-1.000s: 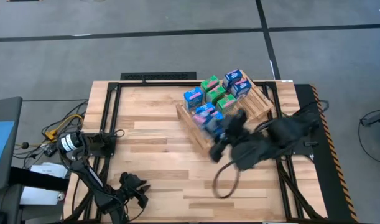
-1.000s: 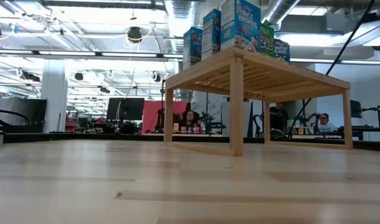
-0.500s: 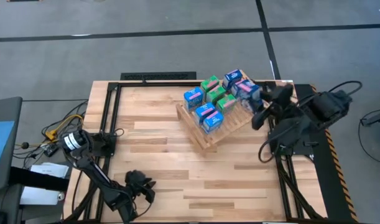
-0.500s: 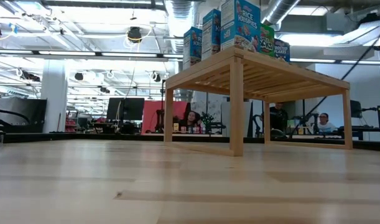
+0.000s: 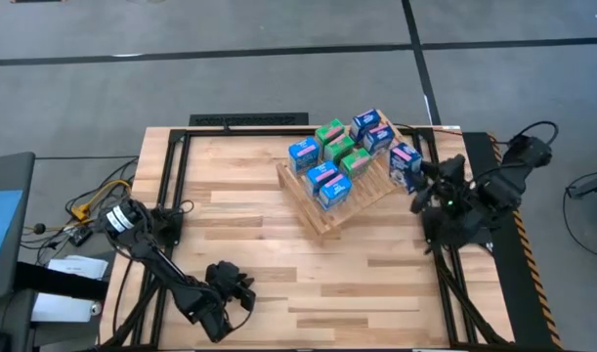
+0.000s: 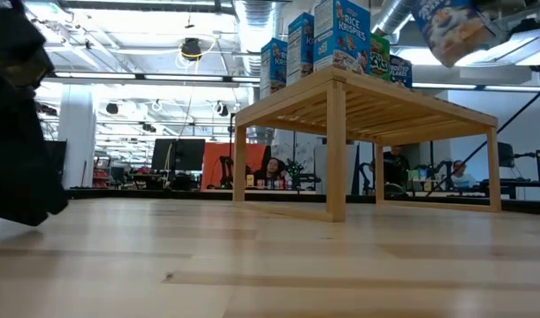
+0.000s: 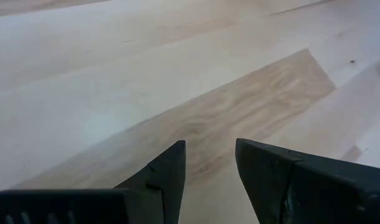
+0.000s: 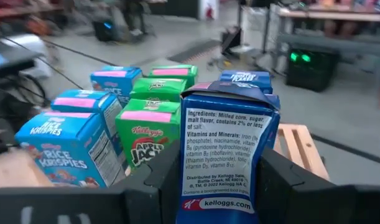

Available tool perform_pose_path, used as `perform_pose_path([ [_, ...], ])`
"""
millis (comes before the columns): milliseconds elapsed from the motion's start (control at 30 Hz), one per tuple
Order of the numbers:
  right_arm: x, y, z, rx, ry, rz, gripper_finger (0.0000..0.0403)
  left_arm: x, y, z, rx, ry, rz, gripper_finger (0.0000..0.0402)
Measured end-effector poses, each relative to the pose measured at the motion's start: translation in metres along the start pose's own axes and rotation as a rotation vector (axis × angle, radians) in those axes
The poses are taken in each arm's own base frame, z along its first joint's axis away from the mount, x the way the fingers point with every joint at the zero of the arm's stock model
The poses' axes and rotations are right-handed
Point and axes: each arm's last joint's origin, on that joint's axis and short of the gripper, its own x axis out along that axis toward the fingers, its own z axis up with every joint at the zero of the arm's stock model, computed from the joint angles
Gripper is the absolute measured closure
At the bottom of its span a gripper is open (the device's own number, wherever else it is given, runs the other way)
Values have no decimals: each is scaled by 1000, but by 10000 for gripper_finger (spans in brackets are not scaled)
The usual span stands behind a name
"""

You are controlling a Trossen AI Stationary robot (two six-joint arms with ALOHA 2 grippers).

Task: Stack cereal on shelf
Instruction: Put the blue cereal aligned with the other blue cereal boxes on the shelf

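Our right hand [image 5: 415,184] grips a small blue cardboard cereal box [image 5: 405,162] upright at the right of the frame, just beside the light-wood slatted shelf [image 5: 322,212], presumably to add it to the boxes there, while our left hand [image 7: 208,174], fingers parted and empty, waits low over the wooden counter [image 5: 239,244].

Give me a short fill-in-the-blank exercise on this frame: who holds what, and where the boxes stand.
1. The right gripper is shut on a ____ cereal box.
2. The held box is not yet set on the ____.
3. The left gripper holds ____, near the table's front edge.
4. The green boxes on the wooden rack number ____.

Missing words: blue; rack; nothing; three
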Motion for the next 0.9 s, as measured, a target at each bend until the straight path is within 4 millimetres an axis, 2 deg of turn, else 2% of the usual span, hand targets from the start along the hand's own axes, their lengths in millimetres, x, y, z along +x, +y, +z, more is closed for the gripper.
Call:
perform_pose_path([
  [200, -7, -41, -17, 58, -51, 144, 235, 7, -6, 4, -18, 11, -14, 271],
  [467, 0, -92, -32, 75, -116, 294, 235, 17, -10, 13, -64, 10, 1, 271],
  [700, 15, -116, -56, 95, -144, 437, 235, 26, -15, 20, -110, 6, -4, 271],
  [900, 26, -129, -64, 155, -112, 530, 235, 33, -16, 26, -119, -6, 12, 271],
])
